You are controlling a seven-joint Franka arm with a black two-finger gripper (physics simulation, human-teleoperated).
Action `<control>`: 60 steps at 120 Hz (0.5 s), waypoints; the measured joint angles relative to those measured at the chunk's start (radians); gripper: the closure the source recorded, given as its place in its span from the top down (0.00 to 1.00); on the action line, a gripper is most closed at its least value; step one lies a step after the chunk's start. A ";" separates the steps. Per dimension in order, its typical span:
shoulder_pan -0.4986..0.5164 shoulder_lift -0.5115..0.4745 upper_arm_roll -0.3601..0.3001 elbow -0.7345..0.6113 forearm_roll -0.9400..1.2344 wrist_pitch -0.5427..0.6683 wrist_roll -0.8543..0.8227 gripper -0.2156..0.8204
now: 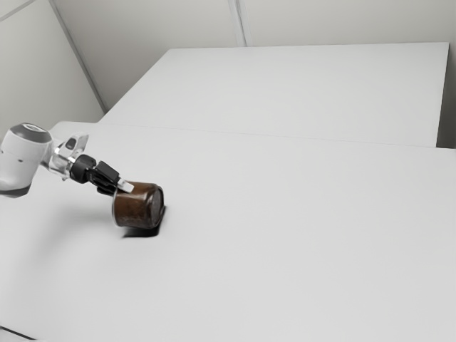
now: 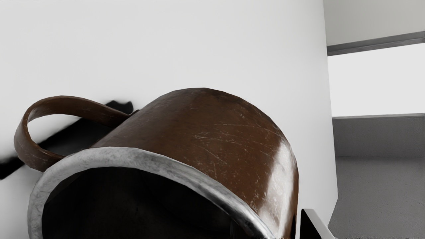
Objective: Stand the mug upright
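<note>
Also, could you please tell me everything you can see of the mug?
The mug is brown, glossy and scratched, with a grey, metal-looking rim, a dark interior and a looped handle. It lies on its side, its mouth facing the arm, over the white table with a dark shadow below; whether it touches the table is unclear. The end effector is at its wall near the rim.

The table (image 1: 285, 249) is plain white, with a thin seam running across it. A brown mug (image 1: 137, 206) is tipped on its side there, mouth toward the exterior view's left (touching or just above the surface, I can't tell), with a dark shadow (image 1: 141, 232) beneath.
</note>
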 joint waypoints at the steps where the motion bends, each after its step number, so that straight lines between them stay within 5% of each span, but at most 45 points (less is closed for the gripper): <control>1: 0.000 0.000 0.000 0.000 -0.001 -0.001 0.001 0.25; 26: 0.025 -0.003 -0.044 0.002 -0.016 -0.019 0.022 0.11; 60: 0.015 -0.087 -0.110 -0.005 0.019 0.012 0.040 0.06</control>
